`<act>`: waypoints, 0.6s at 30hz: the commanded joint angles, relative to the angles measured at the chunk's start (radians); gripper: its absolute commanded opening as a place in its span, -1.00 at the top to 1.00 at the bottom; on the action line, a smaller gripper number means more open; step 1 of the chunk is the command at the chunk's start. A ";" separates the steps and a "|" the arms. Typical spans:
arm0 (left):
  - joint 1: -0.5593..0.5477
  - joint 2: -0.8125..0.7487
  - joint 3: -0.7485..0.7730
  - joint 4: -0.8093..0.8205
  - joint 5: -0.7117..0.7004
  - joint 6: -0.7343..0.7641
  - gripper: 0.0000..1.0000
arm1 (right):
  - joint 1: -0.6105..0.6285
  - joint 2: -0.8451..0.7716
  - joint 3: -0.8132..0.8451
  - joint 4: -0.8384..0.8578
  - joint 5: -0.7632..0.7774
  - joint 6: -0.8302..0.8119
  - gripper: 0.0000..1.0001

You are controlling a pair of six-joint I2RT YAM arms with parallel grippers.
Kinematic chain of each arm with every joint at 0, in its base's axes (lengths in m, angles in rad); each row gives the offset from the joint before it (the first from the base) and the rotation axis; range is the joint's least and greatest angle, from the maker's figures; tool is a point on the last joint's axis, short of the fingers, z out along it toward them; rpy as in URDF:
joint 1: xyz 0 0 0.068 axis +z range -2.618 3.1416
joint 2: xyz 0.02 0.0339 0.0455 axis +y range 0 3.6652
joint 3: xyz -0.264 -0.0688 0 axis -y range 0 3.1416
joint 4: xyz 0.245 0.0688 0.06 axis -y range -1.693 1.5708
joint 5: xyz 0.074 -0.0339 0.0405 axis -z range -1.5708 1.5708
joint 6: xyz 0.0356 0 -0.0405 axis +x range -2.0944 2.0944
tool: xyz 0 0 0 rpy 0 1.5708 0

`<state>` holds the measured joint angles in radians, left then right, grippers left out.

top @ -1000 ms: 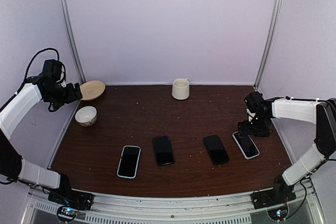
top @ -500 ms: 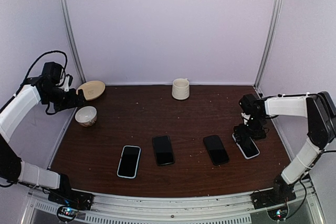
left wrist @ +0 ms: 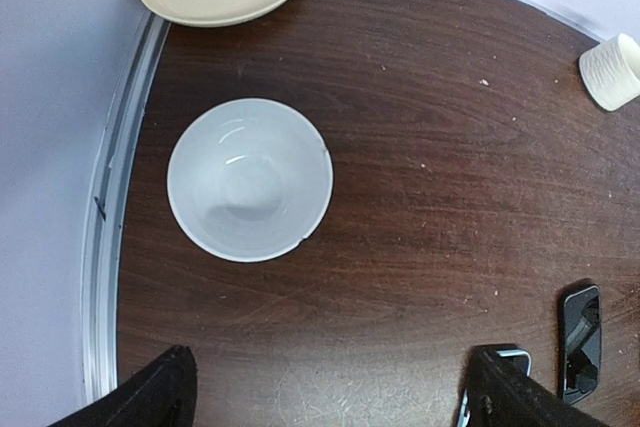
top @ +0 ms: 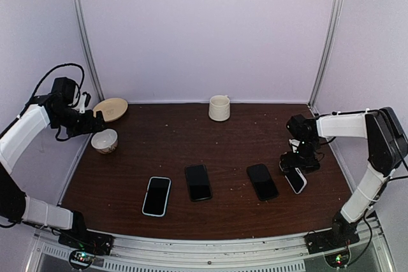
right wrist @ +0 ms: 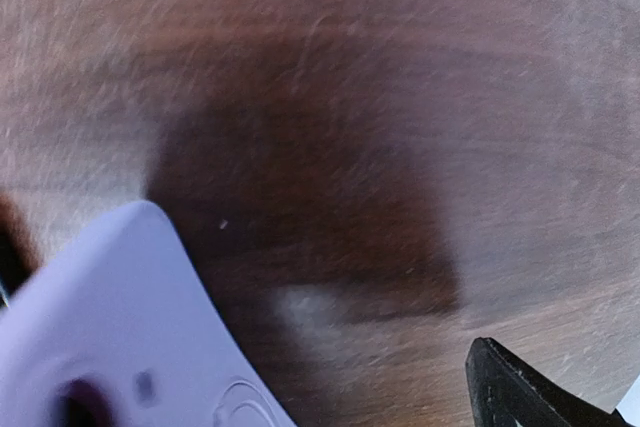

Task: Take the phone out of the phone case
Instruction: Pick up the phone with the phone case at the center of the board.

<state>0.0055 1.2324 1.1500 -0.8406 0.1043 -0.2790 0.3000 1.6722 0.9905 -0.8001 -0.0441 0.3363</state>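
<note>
Jaws wide, the right pincer [top: 298, 162] sits low at the far end of the cased phone [top: 296, 180], rightmost of four in a row, likely to pry its lavender case [right wrist: 110, 332]; contact is unclear. The left pincer [left wrist: 330, 402], spread and empty, hangs clear above the white bowl [left wrist: 250, 179]. Pale walls [top: 210, 30] box the dark wooden table [top: 159, 151].

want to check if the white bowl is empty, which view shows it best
Left wrist: it looks straight down into the white bowl, whole rim and empty inside in view. Top external shows it small, from the side. Right wrist does not show it.
</note>
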 commanded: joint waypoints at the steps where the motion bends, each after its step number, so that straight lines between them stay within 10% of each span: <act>1: -0.001 -0.028 -0.013 0.011 0.032 0.020 -0.95 | 0.013 0.014 0.026 -0.049 -0.046 -0.020 -0.99; 8: -0.002 -0.029 -0.017 0.012 0.038 0.028 -0.95 | 0.013 -0.020 0.031 -0.054 -0.074 -0.016 -0.93; 13: -0.002 -0.028 -0.017 0.015 0.048 0.031 -0.95 | 0.029 -0.044 0.032 -0.096 -0.031 -0.004 0.07; 18: -0.002 -0.025 -0.018 0.017 0.066 0.032 -0.95 | 0.072 -0.088 0.060 -0.154 0.020 0.005 0.61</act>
<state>0.0055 1.2201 1.1389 -0.8398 0.1398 -0.2623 0.3420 1.6432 1.0092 -0.8864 -0.0864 0.3290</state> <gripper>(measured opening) 0.976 0.254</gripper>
